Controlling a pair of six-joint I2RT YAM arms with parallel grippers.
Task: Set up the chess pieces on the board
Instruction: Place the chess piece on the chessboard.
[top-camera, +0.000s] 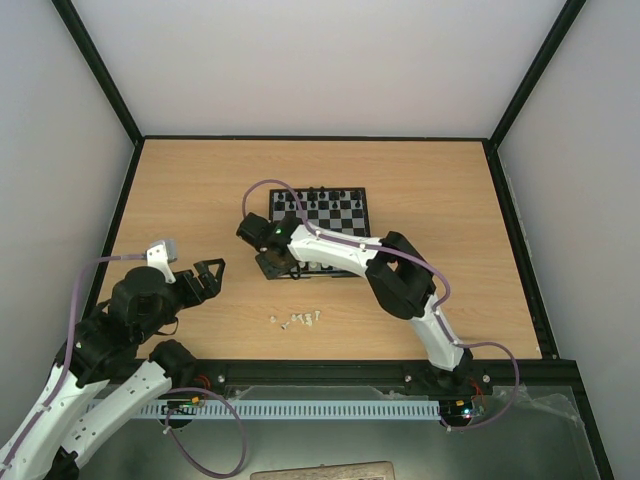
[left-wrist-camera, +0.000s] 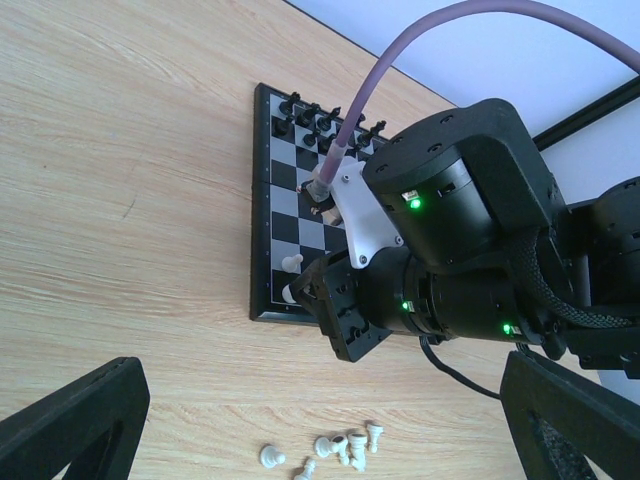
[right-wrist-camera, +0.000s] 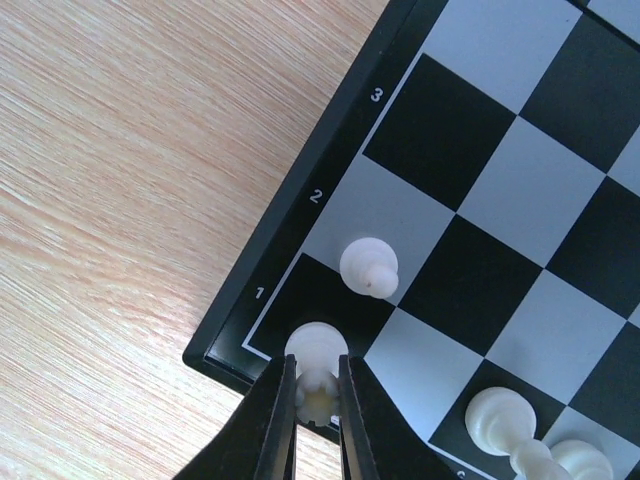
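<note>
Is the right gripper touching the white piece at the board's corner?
Touching. The right wrist view shows the right gripper shut on the white piece, both fingers pressed against its sides.

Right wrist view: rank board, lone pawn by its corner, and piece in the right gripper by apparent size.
1. the board, by far.
2=. the pawn and the held piece in the right gripper look alike; the held piece is nearer the camera and partly hidden, so unranked.

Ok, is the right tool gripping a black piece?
No, the right tool is shut on a white piece at the board's corner square.
</note>
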